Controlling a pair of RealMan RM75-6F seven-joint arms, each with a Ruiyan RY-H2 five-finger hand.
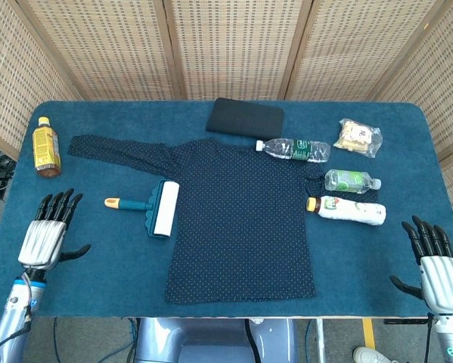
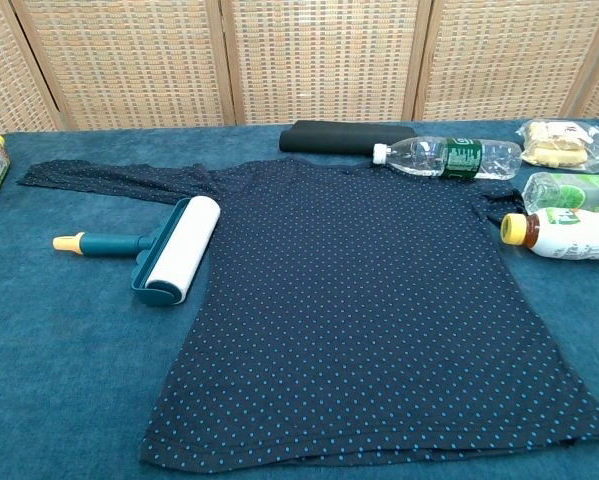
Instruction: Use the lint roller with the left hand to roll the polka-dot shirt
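Note:
The dark polka-dot shirt (image 1: 241, 219) (image 2: 369, 300) lies flat in the middle of the blue table, one sleeve stretched to the far left. The lint roller (image 1: 152, 209) (image 2: 154, 250) lies on the table at the shirt's left edge, white roll against the cloth, teal handle with an orange tip pointing left. My left hand (image 1: 48, 232) is open near the table's front left corner, well apart from the roller's handle. My right hand (image 1: 438, 265) is open at the front right corner, holding nothing. The chest view shows neither hand.
An amber bottle (image 1: 46, 147) lies at the far left. A black pouch (image 1: 245, 117) lies behind the shirt. A clear water bottle (image 1: 294, 149), a green-label bottle (image 1: 351, 181), a white bottle (image 1: 347, 209) and a snack bag (image 1: 359, 137) lie at the right.

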